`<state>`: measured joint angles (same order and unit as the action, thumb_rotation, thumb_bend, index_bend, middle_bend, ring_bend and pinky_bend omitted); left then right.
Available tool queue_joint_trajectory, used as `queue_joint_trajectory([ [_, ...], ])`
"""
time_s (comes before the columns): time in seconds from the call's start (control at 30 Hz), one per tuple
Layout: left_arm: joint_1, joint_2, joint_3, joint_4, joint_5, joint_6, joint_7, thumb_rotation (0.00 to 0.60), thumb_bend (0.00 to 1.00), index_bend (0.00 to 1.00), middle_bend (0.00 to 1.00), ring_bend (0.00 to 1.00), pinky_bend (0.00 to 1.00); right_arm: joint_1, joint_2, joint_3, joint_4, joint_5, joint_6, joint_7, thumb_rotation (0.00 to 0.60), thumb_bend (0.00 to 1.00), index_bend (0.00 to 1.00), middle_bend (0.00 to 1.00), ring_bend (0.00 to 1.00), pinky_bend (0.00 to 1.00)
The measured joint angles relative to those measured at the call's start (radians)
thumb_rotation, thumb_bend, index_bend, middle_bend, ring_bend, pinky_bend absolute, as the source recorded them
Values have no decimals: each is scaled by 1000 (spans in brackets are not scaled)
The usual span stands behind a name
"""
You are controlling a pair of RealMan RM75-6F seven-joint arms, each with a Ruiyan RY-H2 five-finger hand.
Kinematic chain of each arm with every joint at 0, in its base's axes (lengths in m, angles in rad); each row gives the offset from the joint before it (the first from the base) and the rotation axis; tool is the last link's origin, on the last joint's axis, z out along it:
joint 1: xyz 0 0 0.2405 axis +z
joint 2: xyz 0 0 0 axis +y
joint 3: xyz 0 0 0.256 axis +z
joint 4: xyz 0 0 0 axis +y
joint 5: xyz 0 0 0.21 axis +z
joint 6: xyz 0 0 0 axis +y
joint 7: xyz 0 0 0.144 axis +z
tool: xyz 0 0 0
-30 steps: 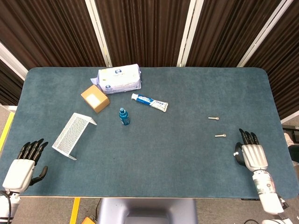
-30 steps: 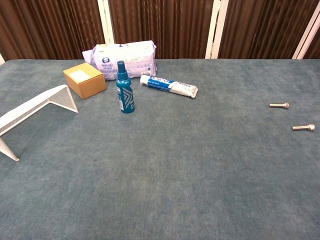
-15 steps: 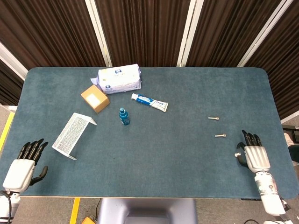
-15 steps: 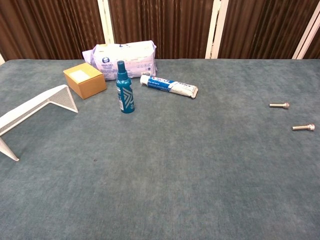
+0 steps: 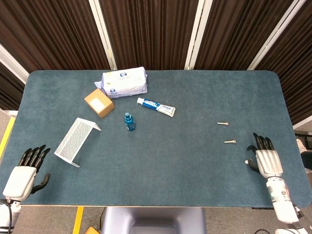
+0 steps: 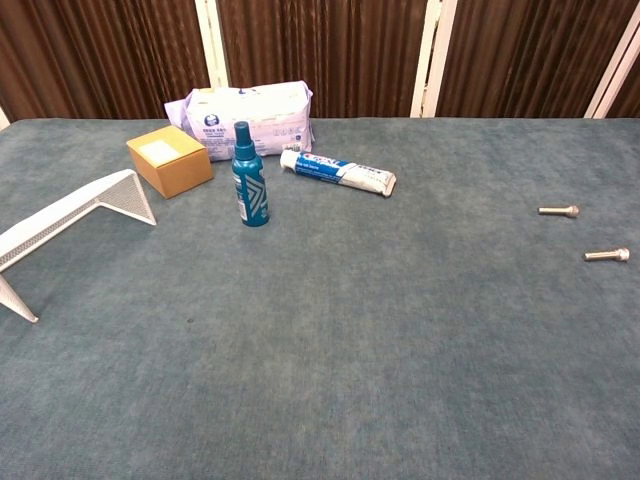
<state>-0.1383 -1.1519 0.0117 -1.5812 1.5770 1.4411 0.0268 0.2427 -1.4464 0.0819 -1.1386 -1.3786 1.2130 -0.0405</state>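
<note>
We find the right hand lying palm down at the table's near right edge, fingers extended and slightly apart, holding nothing. Nearest to it lies a small silver metal bolt, apart from the fingertips; a second silver bolt lies beyond. We find the left hand at the near left corner, fingers likewise extended, empty, near a white wire-mesh rack.
</note>
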Motion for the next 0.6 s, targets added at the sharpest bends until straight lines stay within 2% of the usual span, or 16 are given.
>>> queue_joint_trajectory([
  [0.17, -4, -1, 1, -1, 3, -5, 0, 600, 456, 0, 0, 0, 36, 52, 17, 28, -47, -18, 0, -113, 600, 464, 504, 32, 0, 83],
  [0.4, -3, 2, 0, 3, 0, -5, -6, 600, 455, 0, 0, 0, 36, 158, 6, 61, -97, 2, -69, -453, 600, 464, 528, 32, 0, 83],
  [0.6, -5, 3, 1, 7, -4, -12, -13, 600, 455, 0, 0, 0, 36, 238, -58, 64, -71, 43, -146, -651, 600, 464, 548, 32, 0, 83],
])
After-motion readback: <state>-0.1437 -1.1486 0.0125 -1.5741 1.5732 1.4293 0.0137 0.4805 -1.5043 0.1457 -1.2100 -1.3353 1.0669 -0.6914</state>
